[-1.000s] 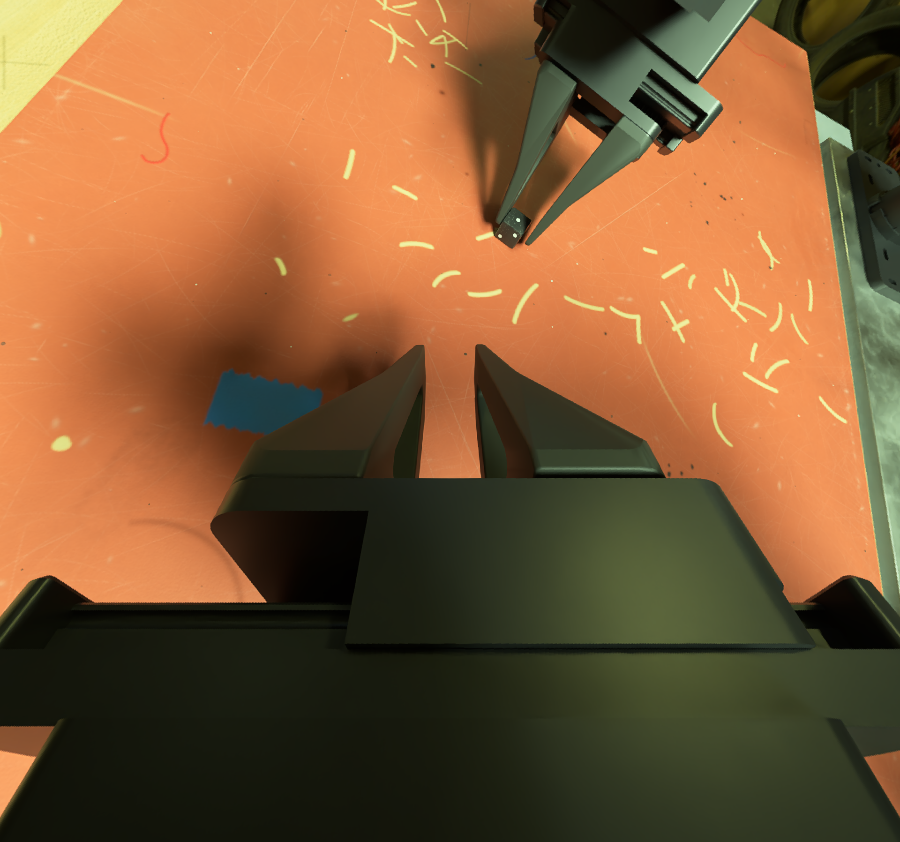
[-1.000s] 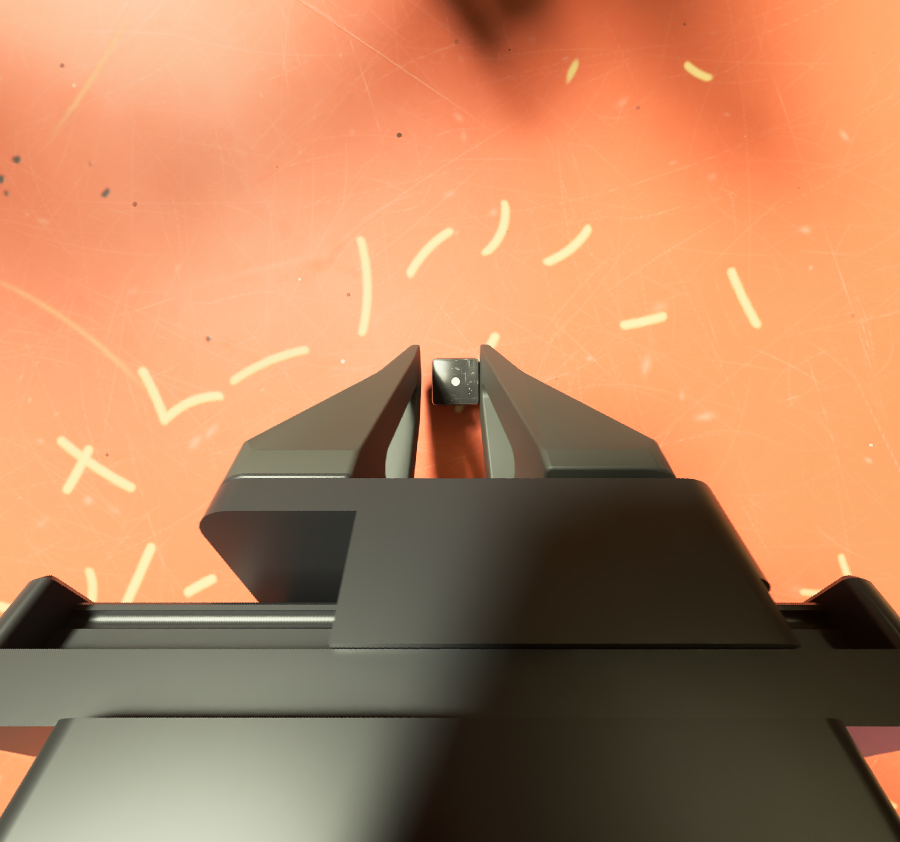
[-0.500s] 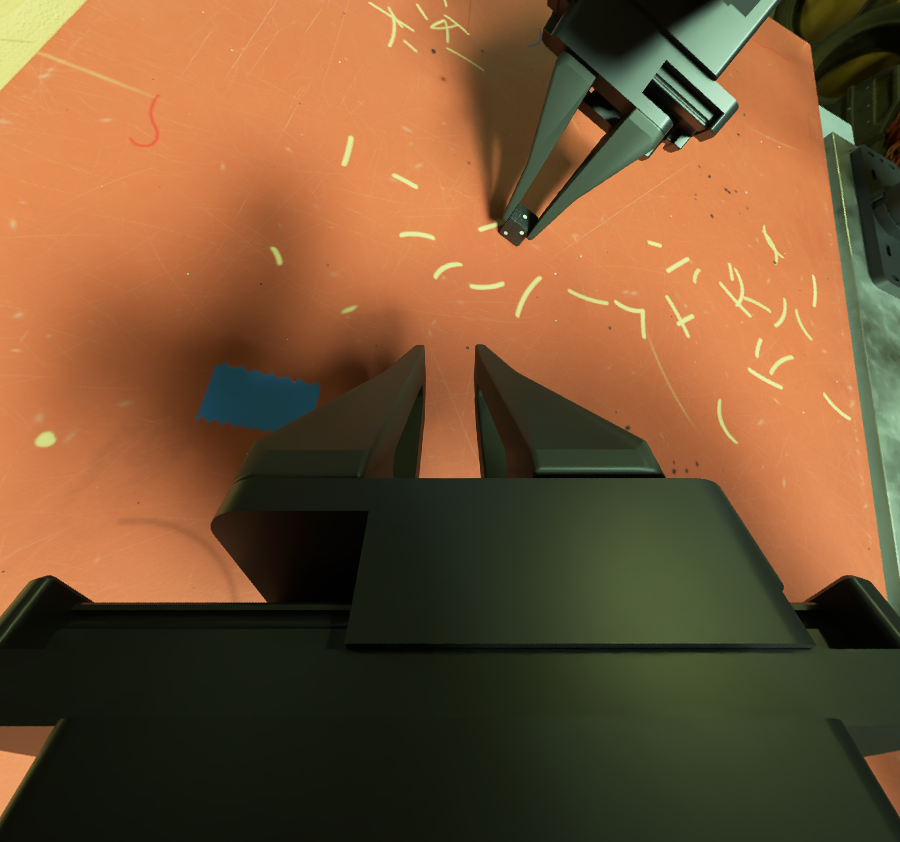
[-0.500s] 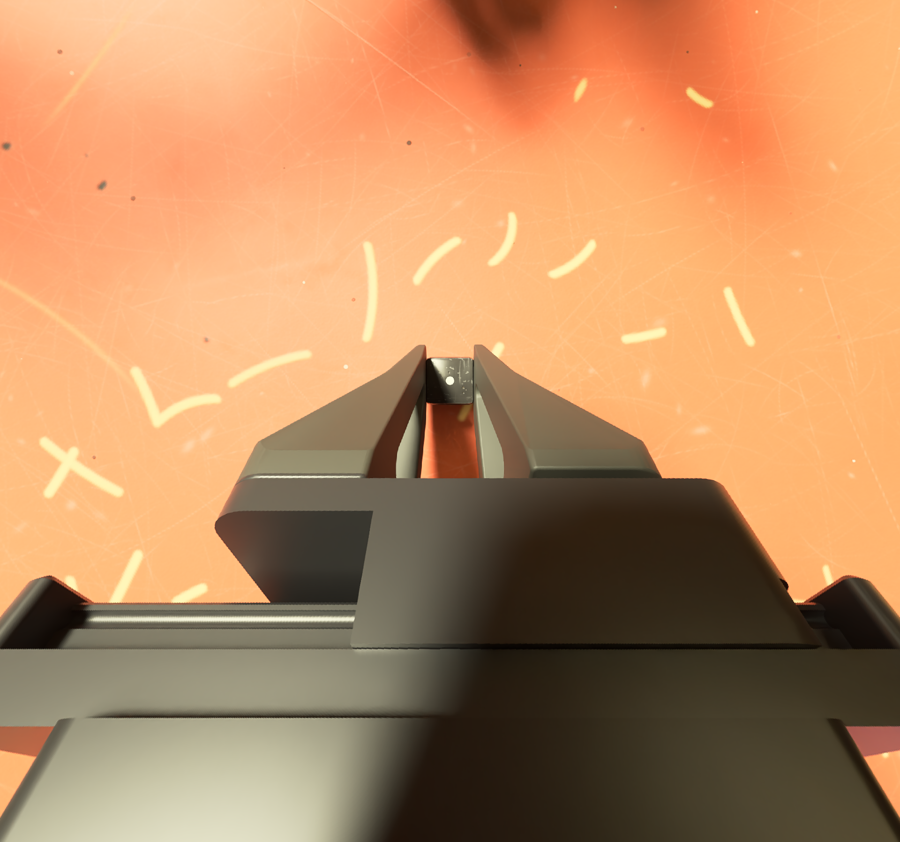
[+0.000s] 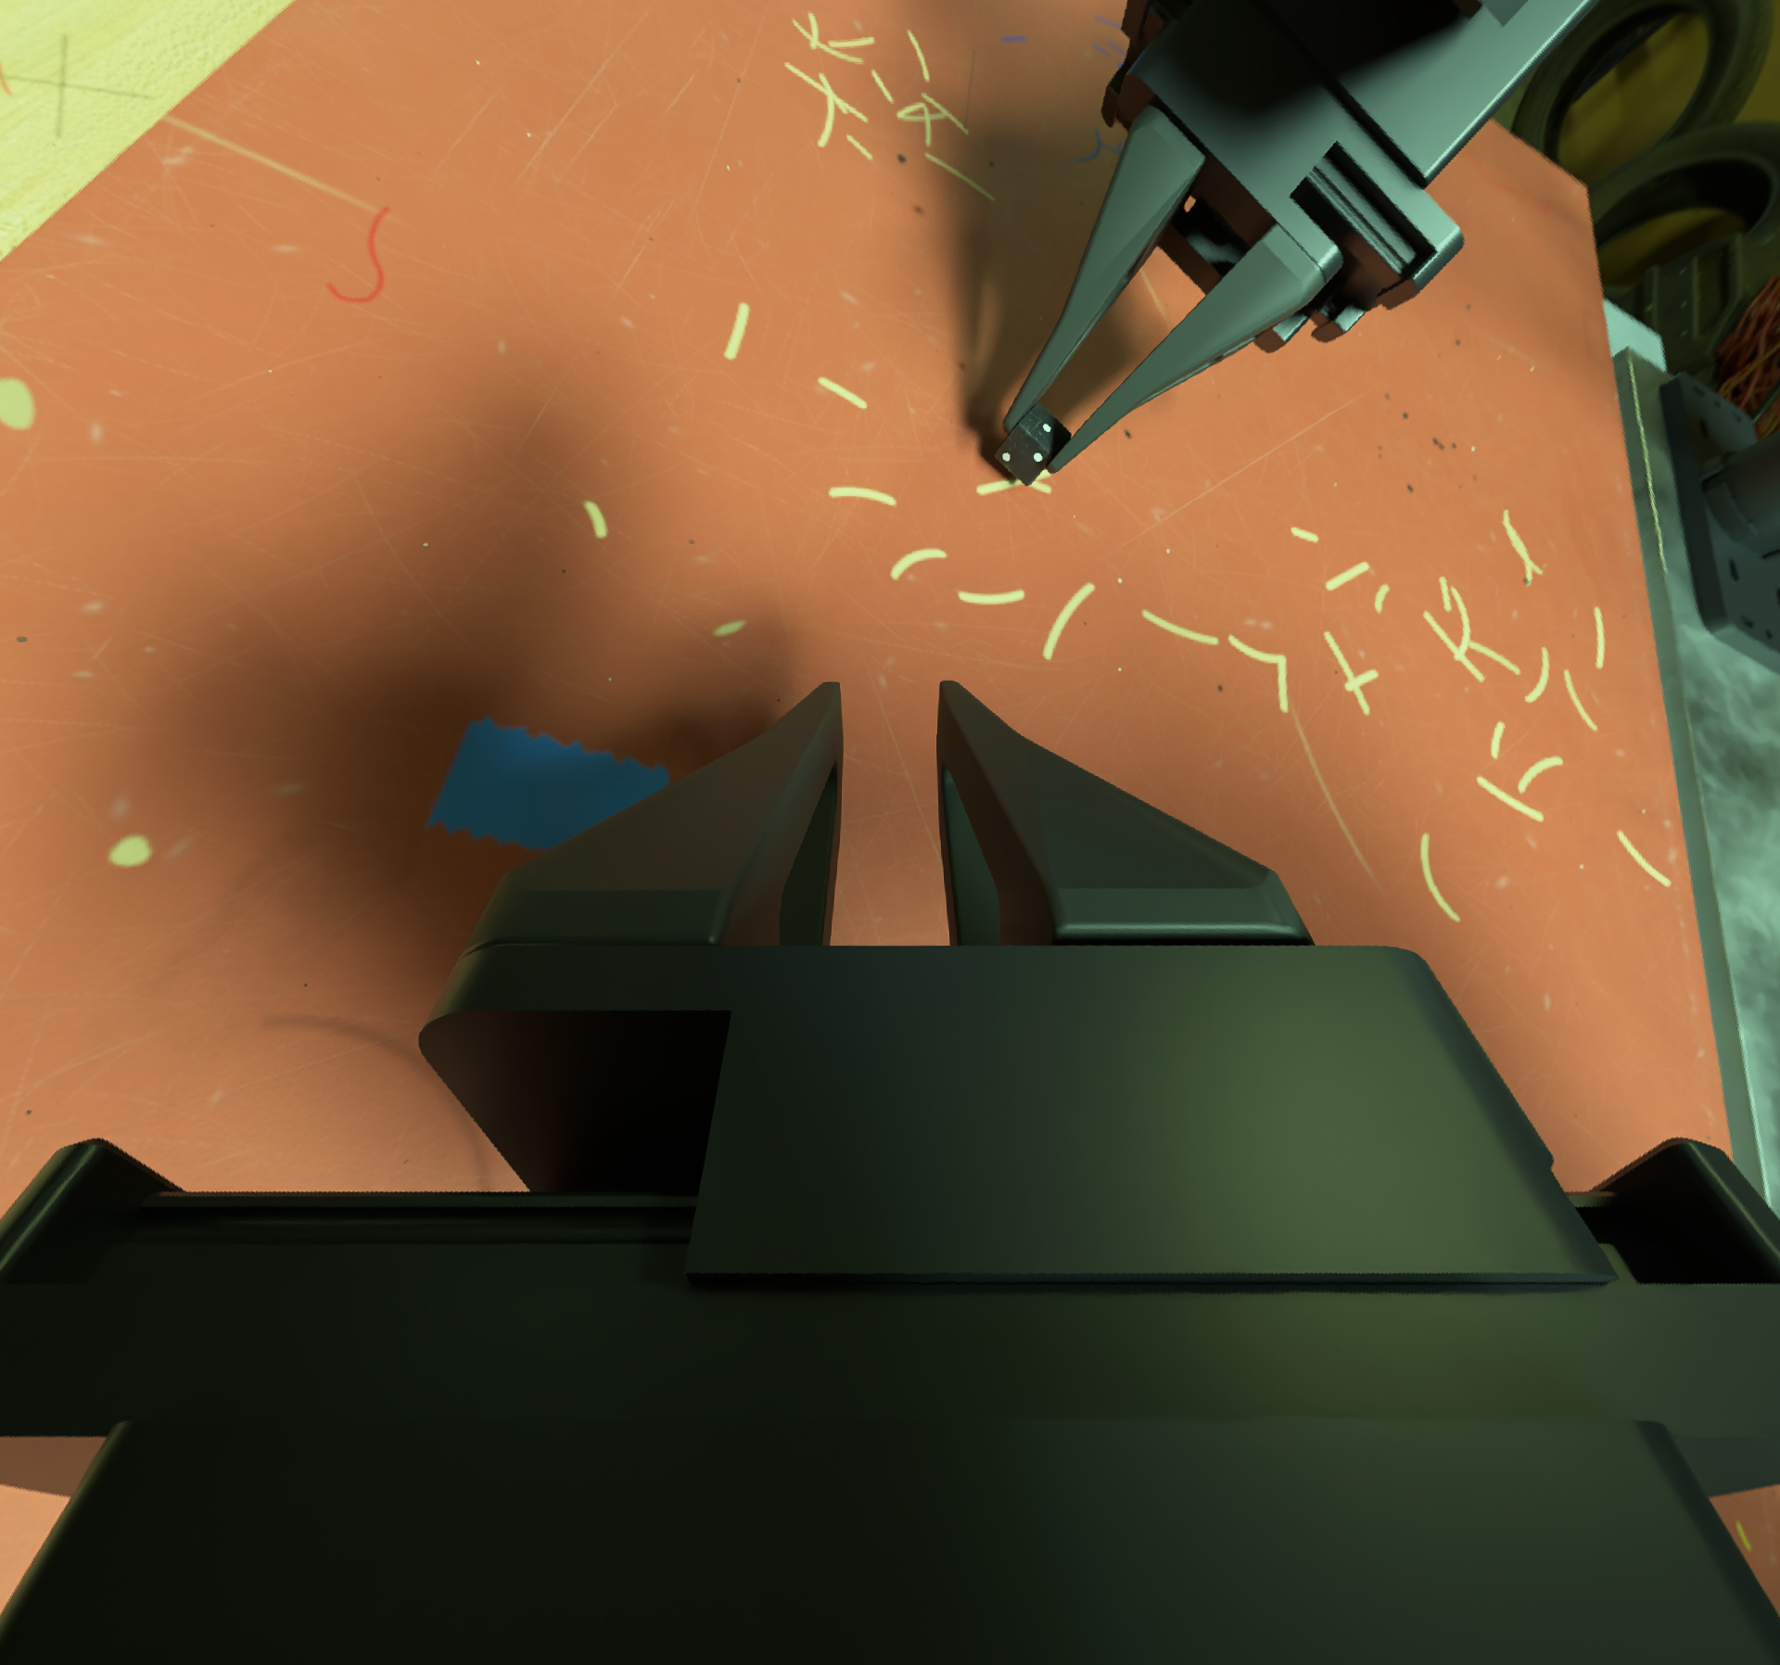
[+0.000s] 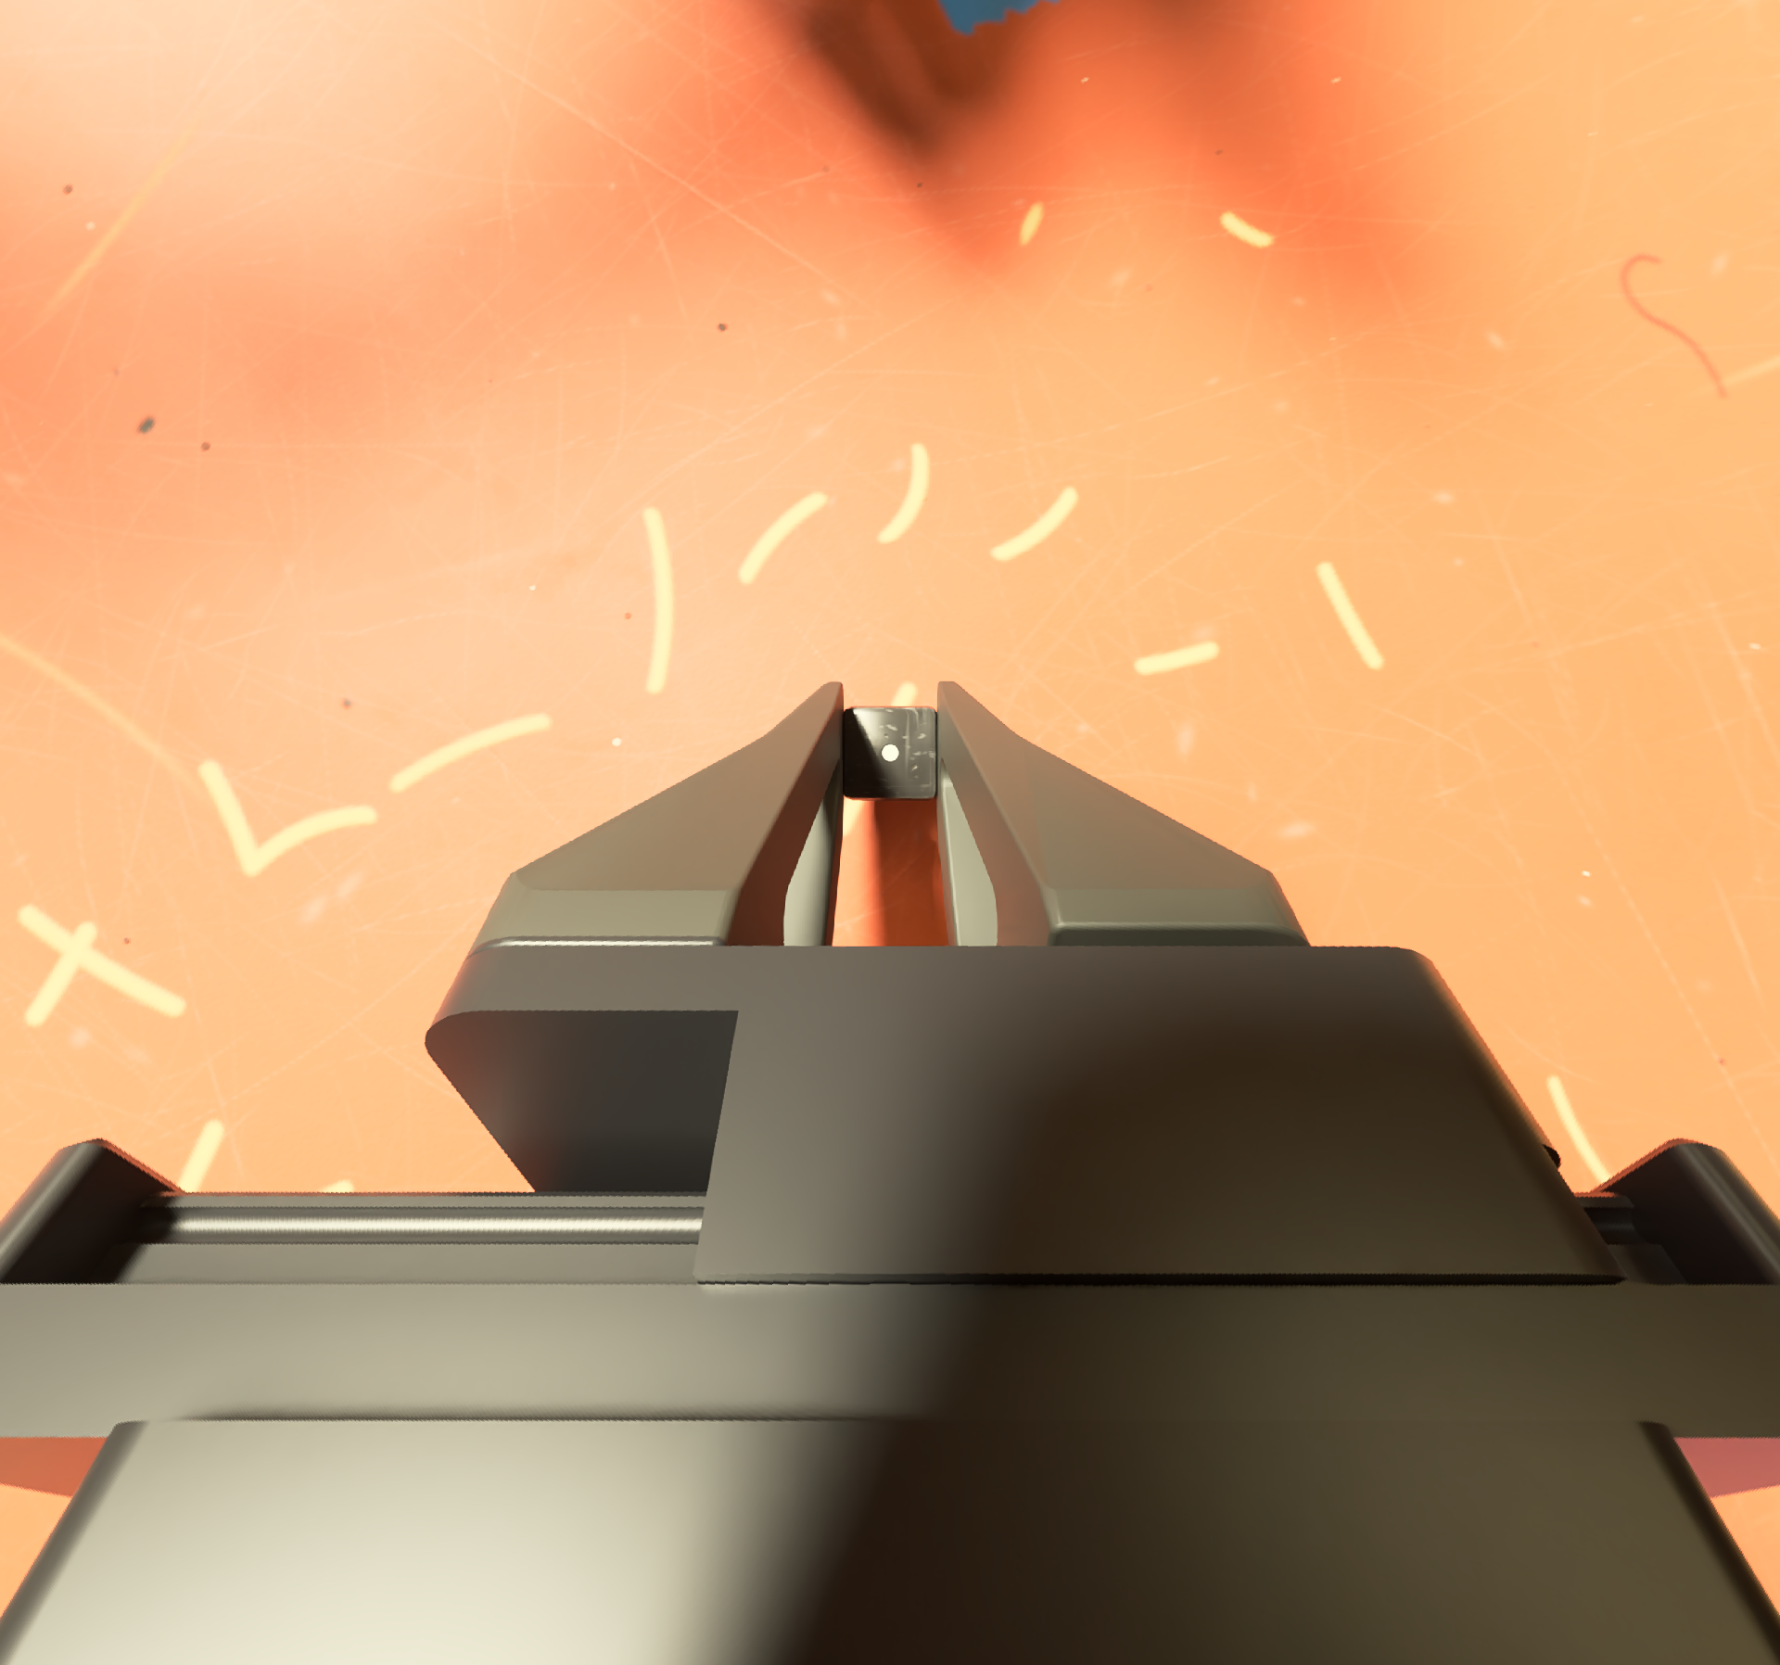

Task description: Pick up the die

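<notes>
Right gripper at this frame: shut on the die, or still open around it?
Shut on the die: both fingertips of the right gripper press flat against its sides, no gap showing. Left wrist view agrees.

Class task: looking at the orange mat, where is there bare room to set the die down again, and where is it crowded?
Bare: the orange mat left of the left gripper, below the blue patch. Crowded: around the die in the right gripper.
</notes>
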Tool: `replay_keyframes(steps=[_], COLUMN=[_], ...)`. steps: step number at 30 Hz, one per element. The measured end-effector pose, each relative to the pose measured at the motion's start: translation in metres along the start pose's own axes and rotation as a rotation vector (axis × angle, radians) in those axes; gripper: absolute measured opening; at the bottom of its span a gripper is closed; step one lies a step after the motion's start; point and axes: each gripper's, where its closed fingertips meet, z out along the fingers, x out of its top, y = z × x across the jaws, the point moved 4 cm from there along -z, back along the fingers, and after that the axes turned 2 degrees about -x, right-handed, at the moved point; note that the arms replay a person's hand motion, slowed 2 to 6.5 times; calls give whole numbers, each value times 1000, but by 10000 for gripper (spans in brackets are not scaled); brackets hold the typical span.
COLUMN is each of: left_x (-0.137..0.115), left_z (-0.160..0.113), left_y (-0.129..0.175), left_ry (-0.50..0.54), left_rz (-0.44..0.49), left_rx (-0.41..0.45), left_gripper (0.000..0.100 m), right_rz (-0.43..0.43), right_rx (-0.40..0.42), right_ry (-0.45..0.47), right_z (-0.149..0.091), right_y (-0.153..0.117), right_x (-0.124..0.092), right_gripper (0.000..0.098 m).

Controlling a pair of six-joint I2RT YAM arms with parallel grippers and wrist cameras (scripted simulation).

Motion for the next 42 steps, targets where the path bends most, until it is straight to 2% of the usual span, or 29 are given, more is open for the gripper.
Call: replay_keyframes(steps=[8, 13, 23, 29, 42], left_x=[10, 19, 41, 52, 73], left_z=[-1, -1, 11, 20, 45], left_y=[0, 0, 4, 0, -2], left_ry=[61, 72, 76, 67, 82], left_rz=[-47, -42, -29, -57, -103], left_rx=[-23, -27, -46, -71, -130], left_gripper=[165, 168, 190, 210, 247], right_rz=[-6, -14, -6, -27, -68], right_rx=[-117, -171, -220, -263, -304], right_ry=[42, 61, 103, 126, 164], right_z=[-12, -19, -27, -30, -33], right_y=[17, 26, 38, 43, 41], right_x=[10, 19, 36, 48, 72], right_gripper=[159, 159, 159, 159, 159])
